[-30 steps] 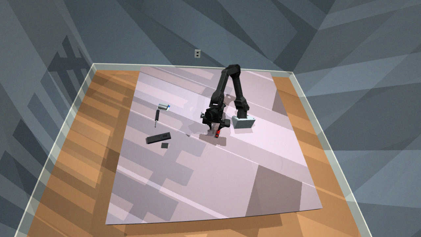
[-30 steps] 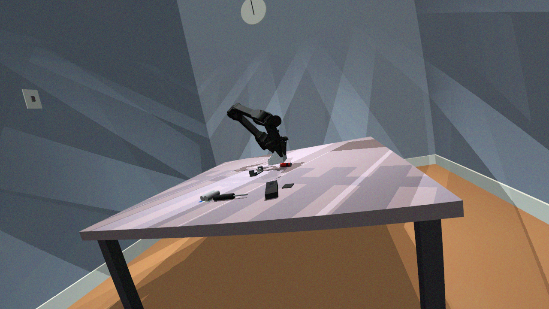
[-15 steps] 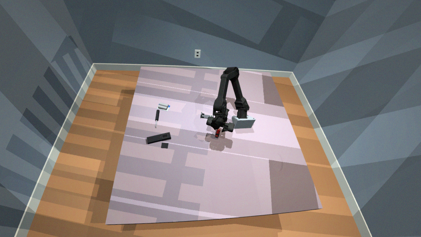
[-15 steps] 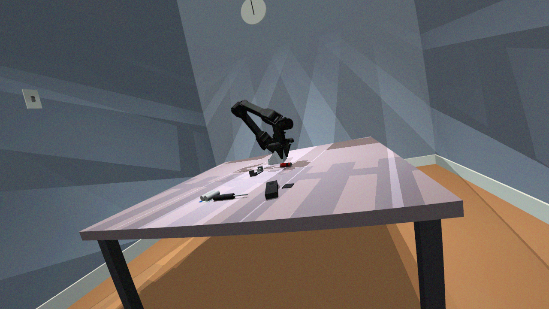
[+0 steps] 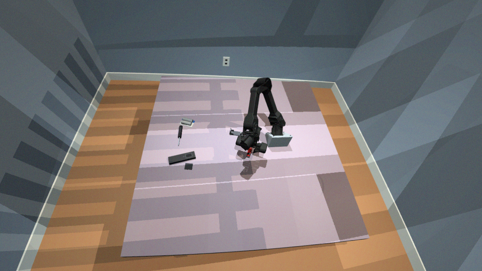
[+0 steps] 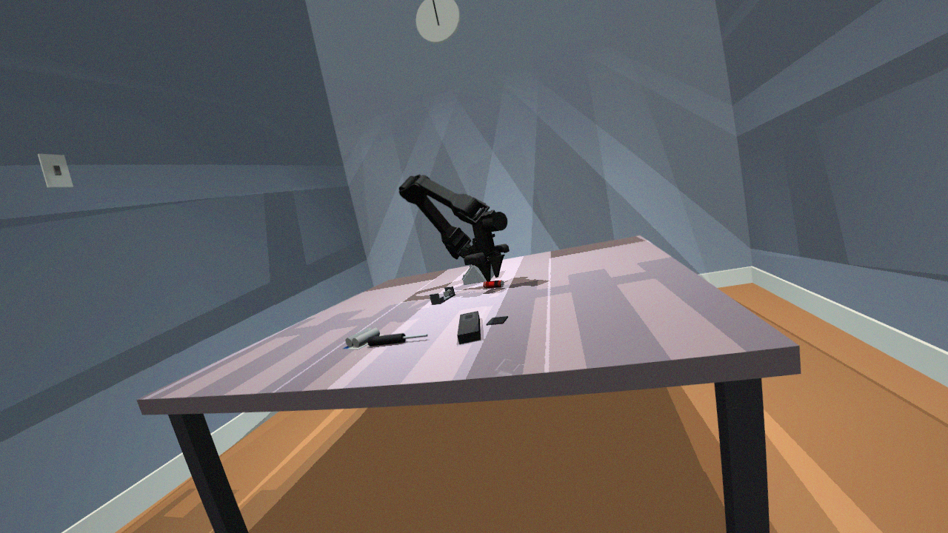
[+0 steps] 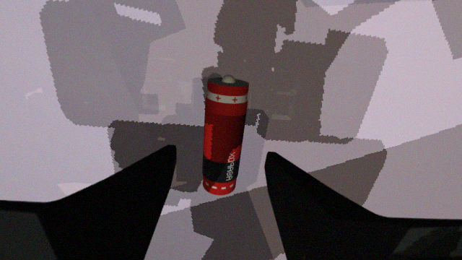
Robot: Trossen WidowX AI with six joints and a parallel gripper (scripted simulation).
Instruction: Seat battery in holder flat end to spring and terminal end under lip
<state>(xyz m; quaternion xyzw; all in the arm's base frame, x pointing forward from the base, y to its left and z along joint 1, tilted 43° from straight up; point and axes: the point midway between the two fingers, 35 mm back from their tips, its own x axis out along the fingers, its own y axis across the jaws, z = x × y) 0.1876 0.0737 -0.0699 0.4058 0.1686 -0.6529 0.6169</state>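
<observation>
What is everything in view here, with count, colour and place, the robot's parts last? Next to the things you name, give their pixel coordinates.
battery (image 5: 249,152) (image 6: 492,284) (image 7: 224,133): 1, red and black, on the table
holder (image 5: 237,133) (image 6: 441,297): 1, grey and black, beside the arm
cells (image 5: 186,121) (image 6: 363,337): 2, grey, on a card by the screwdriver
screwdriver (image 5: 179,131) (image 6: 387,340): 1, black handle, on the table
remote (image 5: 182,158) (image 6: 469,329): 1, black, on the table
cover (image 5: 188,166) (image 6: 497,320): 1, dark, beside the remote
table (image 5: 188,235) (image 6: 464,393) (image 7: 22,152): 1, pale mauve top, under everything listed above
clock (image 6: 437,19): 1, pale, wall
wall plate (image 5: 226,61) (image 6: 55,170): white, one per room view; same one, cannot tell
floor (image 5: 67,215) (image 6: 464,463): 1, orange-brown, below
base (image 5: 279,140) (image 6: 472,275): 1, pale grey, on the table
arm (image 5: 253,106) (image 6: 452,197): 1, black, on the base
tool (image 5: 250,154) (image 6: 492,278) (image 7: 221,156): 1, black, open around the battery
</observation>
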